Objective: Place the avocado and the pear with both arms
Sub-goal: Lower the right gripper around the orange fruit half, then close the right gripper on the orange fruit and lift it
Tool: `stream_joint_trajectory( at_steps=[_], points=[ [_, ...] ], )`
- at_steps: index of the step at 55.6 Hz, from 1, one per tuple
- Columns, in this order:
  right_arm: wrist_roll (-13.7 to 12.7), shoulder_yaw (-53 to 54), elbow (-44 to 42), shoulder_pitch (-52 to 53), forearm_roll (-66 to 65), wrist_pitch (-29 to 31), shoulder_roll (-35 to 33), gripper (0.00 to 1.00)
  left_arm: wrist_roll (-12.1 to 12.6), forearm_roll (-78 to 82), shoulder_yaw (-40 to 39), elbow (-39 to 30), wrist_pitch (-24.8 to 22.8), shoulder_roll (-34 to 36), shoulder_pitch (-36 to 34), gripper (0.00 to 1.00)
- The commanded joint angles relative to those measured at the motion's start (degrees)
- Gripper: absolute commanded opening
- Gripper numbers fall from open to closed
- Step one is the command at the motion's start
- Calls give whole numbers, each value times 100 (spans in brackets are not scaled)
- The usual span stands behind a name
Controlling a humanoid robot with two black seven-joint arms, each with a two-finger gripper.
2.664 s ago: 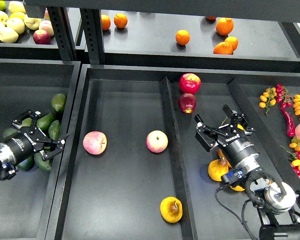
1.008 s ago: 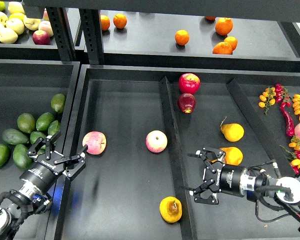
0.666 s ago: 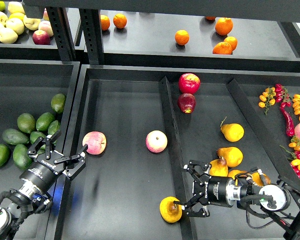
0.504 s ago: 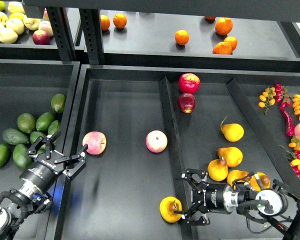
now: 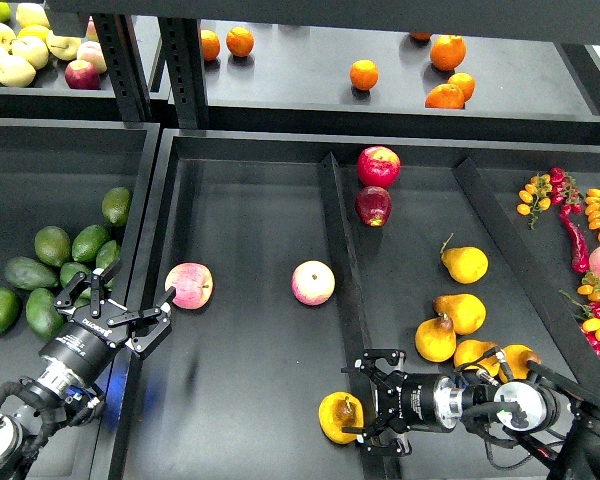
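Two black arms are seen reaching over a dark, divided counter (image 5: 250, 200) of fruit. The right end effector (image 5: 363, 402) lies low near the front edge, pointed leftward across the central divider, its fingers spread wide with the tips just beside the pear (image 5: 340, 418), one above and one below its right side; whether they touch it cannot be told. The pear, orange-yellow with a dark brown hollow on its face, rests at the front of the middle compartment, right against the divider. The left end effector (image 5: 120, 303) is held over the wall between the left and middle compartments, its fingers parted and holding nothing. The avocado (image 5: 29, 273), dark green and elongated, lies in the left compartment among lighter green avocados (image 5: 70, 243), apart from the left end effector. Two pink apples (image 5: 189, 285) sit in the middle compartment, well apart from each other. Cleaner yellow pears (image 5: 464, 264) are grouped in the right compartment behind the right arm, and two red apples (image 5: 378, 166) lie at its far end.
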Motion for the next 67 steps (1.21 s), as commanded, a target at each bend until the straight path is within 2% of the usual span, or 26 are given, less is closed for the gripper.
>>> stream_joint_trajectory(
  at_steps=[1, 22, 35, 45, 60, 67],
  points=[
    [0, -7, -103, -4, -6, 0, 26, 86, 0, 0, 0, 1, 0, -1, 0, 99],
    [0, 20, -305, -4, -6, 0, 237, 77, 0, 0, -17, 10, 0, -1, 9, 99],
    [0, 28, -323, -48, 3, -9, 298, 62, 0, 0, -8, 10, 0, -1, 9, 99],
    [0, 28, -323, -57, 3, -9, 316, 54, 0, 0, -17, 10, 0, -1, 9, 99],
    [0, 20, -287, -66, 12, 0, 298, 48, 0, 0, -17, 1, 0, -1, 18, 99],
    [0, 28, -261, -92, 21, 0, 290, 39, 0, 0, -17, 1, 0, -1, 18, 99]
  ],
)
